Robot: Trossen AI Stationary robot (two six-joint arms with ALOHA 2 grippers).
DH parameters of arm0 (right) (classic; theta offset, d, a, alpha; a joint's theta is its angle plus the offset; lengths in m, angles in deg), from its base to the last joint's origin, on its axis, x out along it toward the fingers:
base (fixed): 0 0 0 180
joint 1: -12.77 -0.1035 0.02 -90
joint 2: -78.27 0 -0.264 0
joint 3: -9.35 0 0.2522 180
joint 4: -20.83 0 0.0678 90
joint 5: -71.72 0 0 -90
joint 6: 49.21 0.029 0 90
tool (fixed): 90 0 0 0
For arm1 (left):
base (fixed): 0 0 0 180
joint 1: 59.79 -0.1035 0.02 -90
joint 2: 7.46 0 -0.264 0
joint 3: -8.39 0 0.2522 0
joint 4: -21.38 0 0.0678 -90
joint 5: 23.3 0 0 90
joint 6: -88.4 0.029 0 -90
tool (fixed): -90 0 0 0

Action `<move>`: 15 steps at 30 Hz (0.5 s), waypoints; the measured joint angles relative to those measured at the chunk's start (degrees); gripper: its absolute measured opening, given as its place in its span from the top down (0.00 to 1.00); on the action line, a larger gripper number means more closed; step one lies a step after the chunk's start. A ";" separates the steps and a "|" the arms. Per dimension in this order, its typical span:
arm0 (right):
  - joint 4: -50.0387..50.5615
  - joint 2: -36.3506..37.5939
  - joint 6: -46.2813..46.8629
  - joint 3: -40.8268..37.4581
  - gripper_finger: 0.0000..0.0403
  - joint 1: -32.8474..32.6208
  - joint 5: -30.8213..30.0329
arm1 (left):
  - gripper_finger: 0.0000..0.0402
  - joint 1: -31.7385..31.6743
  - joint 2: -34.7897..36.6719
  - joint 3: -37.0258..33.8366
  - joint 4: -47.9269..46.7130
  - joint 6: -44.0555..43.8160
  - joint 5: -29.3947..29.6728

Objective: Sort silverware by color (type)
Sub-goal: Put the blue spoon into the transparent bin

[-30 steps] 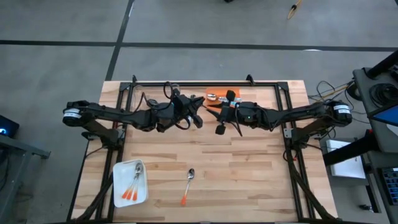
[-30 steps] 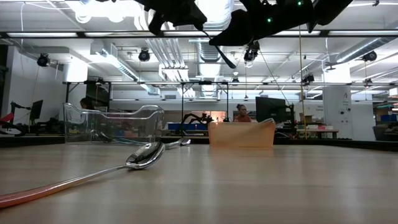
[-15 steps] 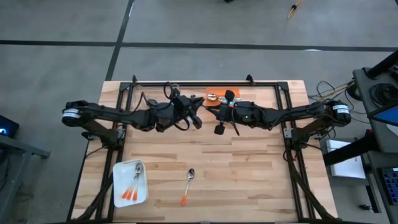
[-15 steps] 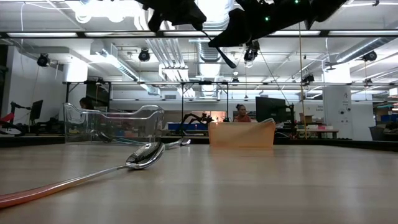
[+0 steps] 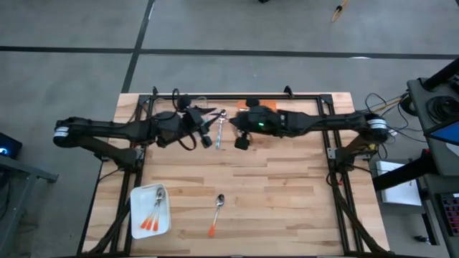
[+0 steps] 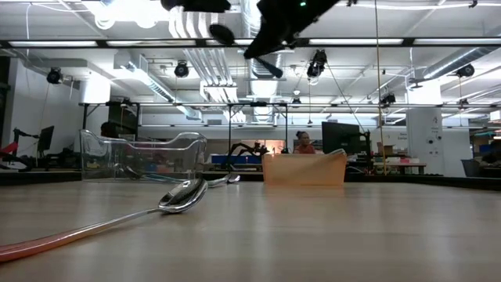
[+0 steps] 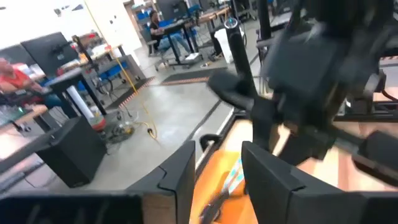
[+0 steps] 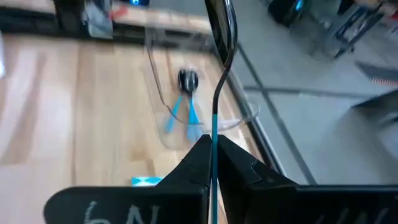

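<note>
Even, soft light falls on the surface (image 5: pixel 272 179) from ceiling lamps (image 6: pixel 133 9) (they glare white in the low view); shadows are faint. Both wrist views are smeared with motion blur.

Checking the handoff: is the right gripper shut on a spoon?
Yes. The right gripper is shut on the teal spoon, its bowl sticking out.
</note>
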 joint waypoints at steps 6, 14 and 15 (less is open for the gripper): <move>15.15 -12.68 -1.04 18.15 0.98 2.42 0.19 | 0.70 -0.02 8.74 -2.10 -5.53 3.25 0.02; 26.14 -28.54 -4.42 40.44 0.98 7.24 3.35 | 0.70 -0.09 20.72 -10.31 -6.62 6.10 0.11; 26.21 -30.14 -4.74 42.69 0.98 7.87 4.58 | 0.70 -0.13 21.92 -11.60 -6.72 6.17 0.15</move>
